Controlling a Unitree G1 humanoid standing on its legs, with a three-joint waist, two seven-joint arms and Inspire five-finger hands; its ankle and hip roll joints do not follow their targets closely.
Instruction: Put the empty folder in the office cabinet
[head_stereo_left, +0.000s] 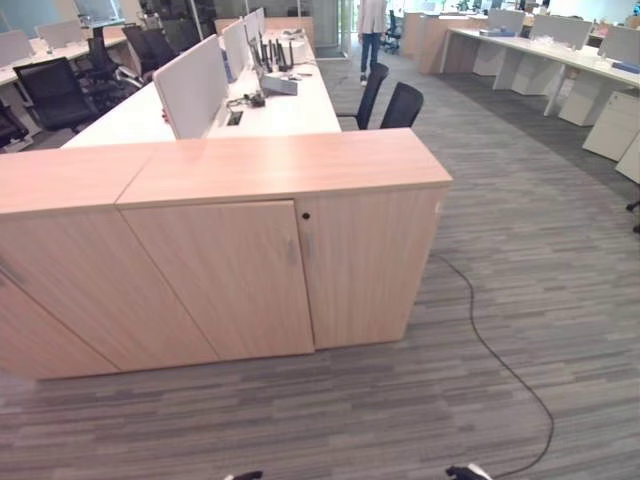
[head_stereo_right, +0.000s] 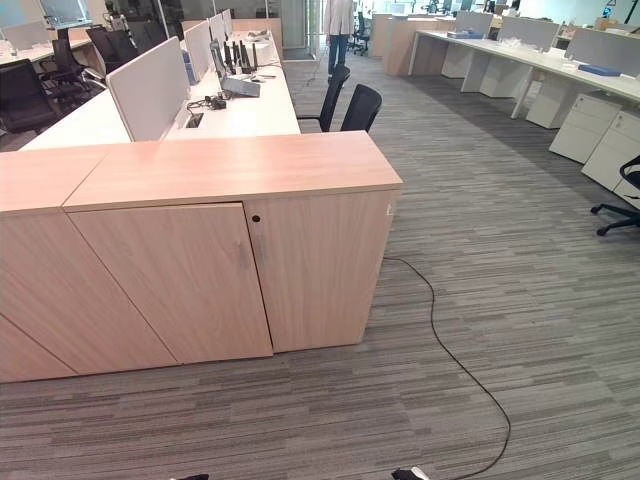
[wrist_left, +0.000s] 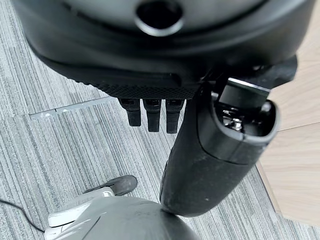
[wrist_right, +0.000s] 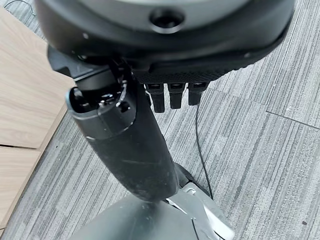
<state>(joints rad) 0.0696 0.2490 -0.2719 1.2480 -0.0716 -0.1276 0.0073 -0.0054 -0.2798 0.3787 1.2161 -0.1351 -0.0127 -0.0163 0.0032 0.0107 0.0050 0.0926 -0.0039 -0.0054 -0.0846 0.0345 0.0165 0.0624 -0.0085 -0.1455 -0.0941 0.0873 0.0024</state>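
The office cabinet is a low light-wood unit straight ahead, with its front door closed and a small keyhole by the door's edge. Its top is bare. My left hand hangs beside my body over the grey carpet, fingers straight and thumb relaxed, holding nothing. My right hand hangs the same way, with straight fingers and nothing in it. The cabinet's wood shows beside the left hand, and also beside the right hand.
Behind the cabinet stands a long white desk with partition screens and small devices. Two black chairs sit at its right side. More desks and white drawer units line the right. A person stands far off.
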